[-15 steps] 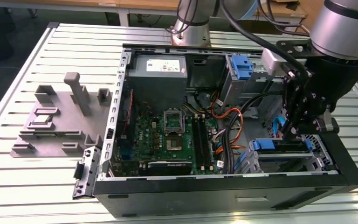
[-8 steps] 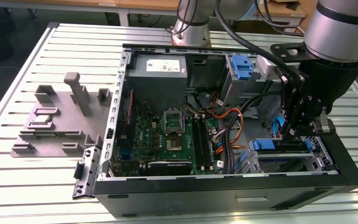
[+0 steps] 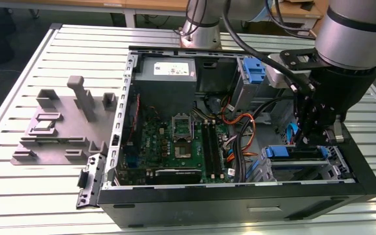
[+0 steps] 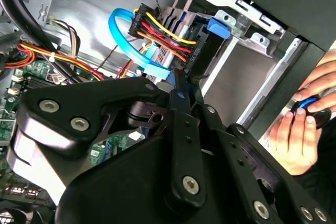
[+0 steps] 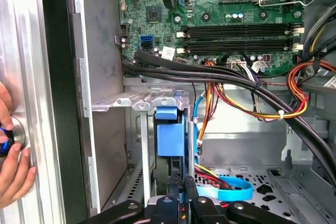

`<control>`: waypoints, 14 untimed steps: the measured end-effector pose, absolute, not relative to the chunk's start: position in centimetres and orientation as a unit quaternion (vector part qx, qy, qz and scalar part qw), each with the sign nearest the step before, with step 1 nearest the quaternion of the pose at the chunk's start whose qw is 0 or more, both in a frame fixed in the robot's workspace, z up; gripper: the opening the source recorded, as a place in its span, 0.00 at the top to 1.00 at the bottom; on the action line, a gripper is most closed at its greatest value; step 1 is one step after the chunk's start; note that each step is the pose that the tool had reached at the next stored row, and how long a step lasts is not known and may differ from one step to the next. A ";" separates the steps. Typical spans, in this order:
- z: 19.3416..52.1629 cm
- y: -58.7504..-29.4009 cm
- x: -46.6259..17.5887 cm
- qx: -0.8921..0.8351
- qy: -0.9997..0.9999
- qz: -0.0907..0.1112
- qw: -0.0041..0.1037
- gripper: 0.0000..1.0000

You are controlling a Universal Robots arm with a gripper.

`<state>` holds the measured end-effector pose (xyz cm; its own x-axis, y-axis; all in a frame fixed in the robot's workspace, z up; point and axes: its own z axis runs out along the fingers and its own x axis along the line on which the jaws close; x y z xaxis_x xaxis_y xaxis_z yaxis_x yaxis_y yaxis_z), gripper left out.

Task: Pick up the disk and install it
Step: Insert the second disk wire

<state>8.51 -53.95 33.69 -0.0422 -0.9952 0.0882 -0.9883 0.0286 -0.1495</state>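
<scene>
The disk (image 5: 169,135) stands on edge in the metal drive bay (image 5: 131,100) at the case's front corner; its blue carrier faces the first wrist view. In the exterior view the disk (image 3: 283,152) shows as a blue strip on top of the bay at the lower right of the open case (image 3: 240,193). My gripper (image 5: 181,188) sits right at the disk's rear end, its black fingers (image 4: 176,114) drawn close together on the thin edge. The arm reaches down into the case, and the gripper (image 3: 318,139) hangs just above the bay.
Orange, yellow and black cables (image 5: 252,98) and a blue flat cable (image 4: 123,30) run close beside the bay. The motherboard (image 3: 181,142) and power supply (image 3: 168,71) fill the case's left half. A person's hands hold a small object beside the case. A grey fixture (image 3: 64,122) lies on the table's left.
</scene>
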 end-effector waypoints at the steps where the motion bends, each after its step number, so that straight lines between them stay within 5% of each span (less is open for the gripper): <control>1: 33.7 -54.0 8.5 -0.692 0.717 -0.083 0.023 0.84; 14: 33.7 -54.5 8.5 -0.691 0.718 -0.073 0.033 0.84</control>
